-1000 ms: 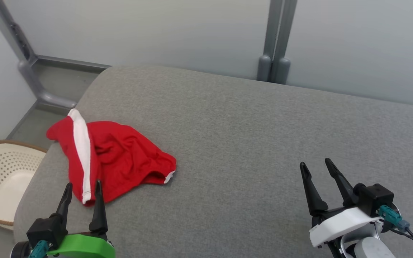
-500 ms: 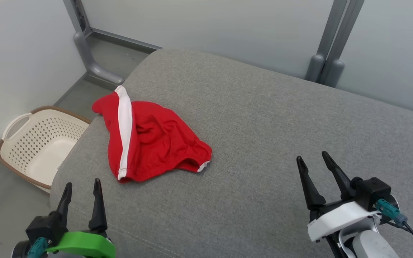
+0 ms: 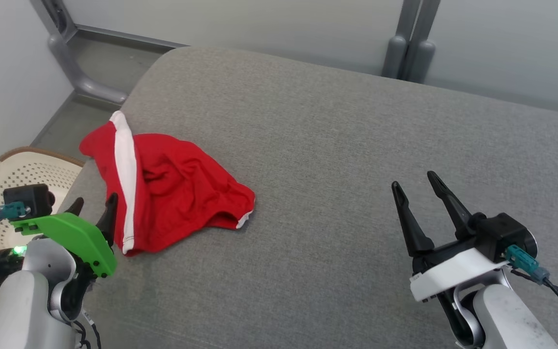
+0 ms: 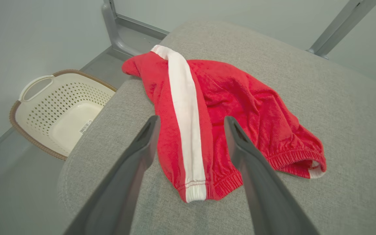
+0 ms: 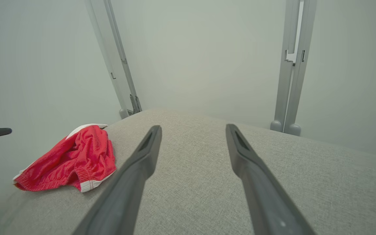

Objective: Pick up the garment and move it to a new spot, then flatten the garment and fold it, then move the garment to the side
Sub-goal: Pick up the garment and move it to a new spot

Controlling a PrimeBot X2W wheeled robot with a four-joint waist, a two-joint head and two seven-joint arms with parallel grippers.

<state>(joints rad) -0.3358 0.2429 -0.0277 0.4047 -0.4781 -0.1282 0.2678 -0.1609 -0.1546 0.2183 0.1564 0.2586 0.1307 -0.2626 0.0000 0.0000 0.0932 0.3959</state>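
We are holding our left gripper (image 3: 94, 207) with its two dark fingers spread wide, grasping nothing. It is pointing at the near hem of the red garment (image 4: 240, 98). In the left wrist view the fingers are framing the garment's white stripe (image 4: 183, 98); whether the tips are touching the cloth we cannot tell. Our right gripper (image 3: 413, 179) is likewise standing released and empty over the bare grey cushion (image 3: 332, 145), with the garment well apart on its left. The garment is lying crumpled on the cushion, just ahead of the left fingers and close to the cushion's rounded left corner. To the left of the left gripper, a cream perforated basket (image 4: 54, 104) is sitting on the floor. Farther ahead of the right gripper, paired grey posts (image 3: 407, 39) are standing against the pale wall (image 5: 207, 65).
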